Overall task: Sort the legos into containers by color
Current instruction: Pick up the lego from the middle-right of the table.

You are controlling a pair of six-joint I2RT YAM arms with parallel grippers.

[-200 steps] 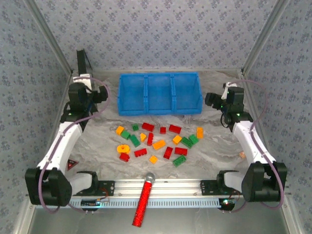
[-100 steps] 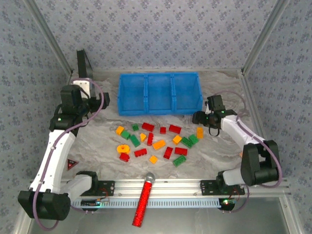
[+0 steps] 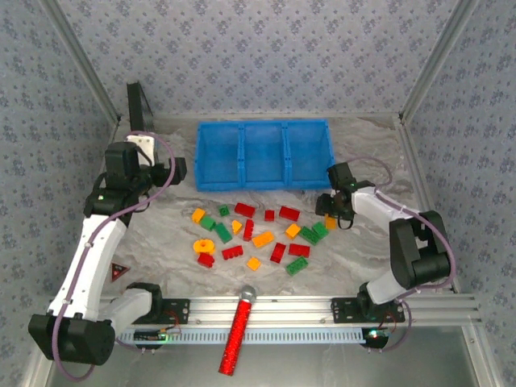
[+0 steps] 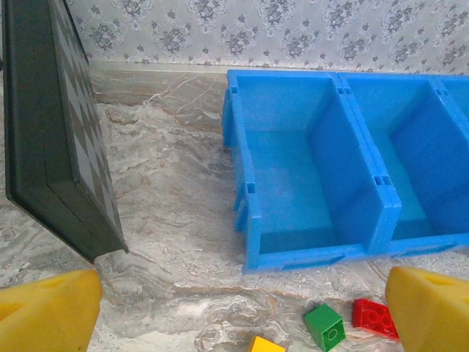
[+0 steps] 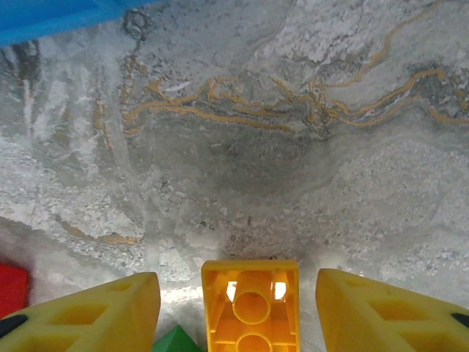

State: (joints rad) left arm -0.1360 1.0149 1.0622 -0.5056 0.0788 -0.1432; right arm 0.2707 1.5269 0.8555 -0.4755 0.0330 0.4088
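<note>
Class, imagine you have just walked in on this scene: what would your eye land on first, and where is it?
A bright blue tray stands empty at the far middle of the table, with red, green and yellow-orange legos scattered just in front of it. At the right end of that scatter the right gripper straddles a yellow brick, jaws open on either side with gaps showing.

Blue tray [image 4: 293, 257], black panel [image 4: 44, 147], green brick [image 4: 326, 328]

Glossy plastic legos [image 3: 263, 239], smooth blue plastic containers [image 3: 262, 182], matt marble-look table [image 3: 161, 234].
</note>
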